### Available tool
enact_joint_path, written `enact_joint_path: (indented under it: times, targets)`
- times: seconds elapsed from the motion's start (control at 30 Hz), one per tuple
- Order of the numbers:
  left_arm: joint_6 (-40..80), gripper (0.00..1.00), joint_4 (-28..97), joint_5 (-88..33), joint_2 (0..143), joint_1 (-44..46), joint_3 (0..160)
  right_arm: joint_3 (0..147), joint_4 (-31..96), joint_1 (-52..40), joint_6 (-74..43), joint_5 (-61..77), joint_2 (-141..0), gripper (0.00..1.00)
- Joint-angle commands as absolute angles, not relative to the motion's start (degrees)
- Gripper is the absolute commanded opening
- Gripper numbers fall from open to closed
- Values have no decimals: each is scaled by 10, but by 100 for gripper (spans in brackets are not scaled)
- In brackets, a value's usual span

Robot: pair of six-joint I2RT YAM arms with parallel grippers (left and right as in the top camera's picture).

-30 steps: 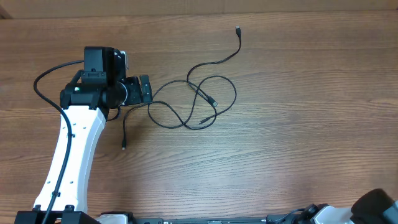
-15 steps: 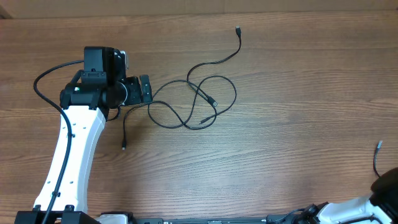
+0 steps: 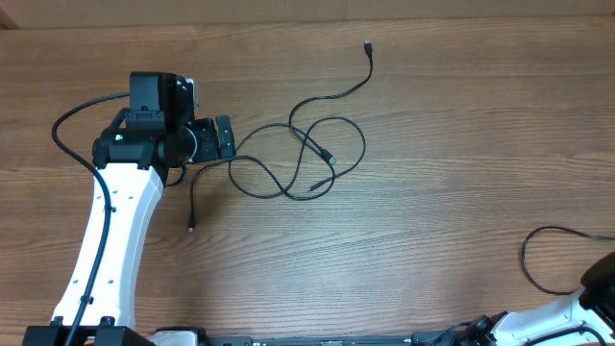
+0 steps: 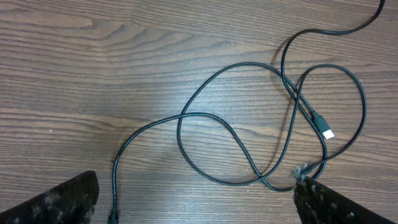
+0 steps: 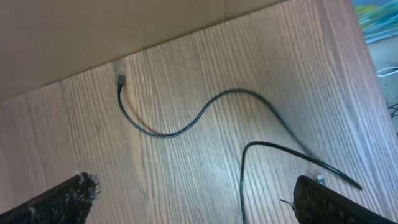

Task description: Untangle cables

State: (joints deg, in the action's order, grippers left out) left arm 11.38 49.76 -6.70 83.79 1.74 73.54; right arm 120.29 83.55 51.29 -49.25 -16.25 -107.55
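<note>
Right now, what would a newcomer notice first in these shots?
The cables sprawl in loose black loops in the middle of the table, with one end trailing toward the far edge. The left gripper sits open at the tangle's left side. The right arm is in the near right corner, well away from the tangle.

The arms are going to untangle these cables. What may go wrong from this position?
1. The cables cross several times in the middle; pulling one strand may tighten the tangle.
2. One plug lies near the far edge of the table; a push might send it over.
3. The open left end effector faces several strands and might pinch two together.
</note>
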Motion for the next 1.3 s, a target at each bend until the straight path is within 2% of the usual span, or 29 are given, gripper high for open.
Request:
enact_joint_path:
  times: [0.0, 0.27, 0.47, 0.97, 1.03, 1.27]
  targets:
    - [103, 100, 497, -71, 832, 15, 740, 1200, 828, 514, -453, -114, -1075, 100]
    - [103, 99, 497, -71, 832, 15, 740, 1200, 807, 502, -218, 170, -1075, 100]
    - [103, 100, 497, -71, 832, 15, 740, 1200, 812, 416, -119, 186, -1075, 100]
    - [103, 100, 497, -71, 832, 15, 740, 1199, 822, 101, -118, 171, -1075, 100]
    - [103, 100, 497, -71, 832, 15, 740, 1199, 821, 46, -134, 165, -1075, 100]
    - [103, 100, 497, -71, 832, 15, 740, 1196, 799, -58, -212, 130, -1075, 100]
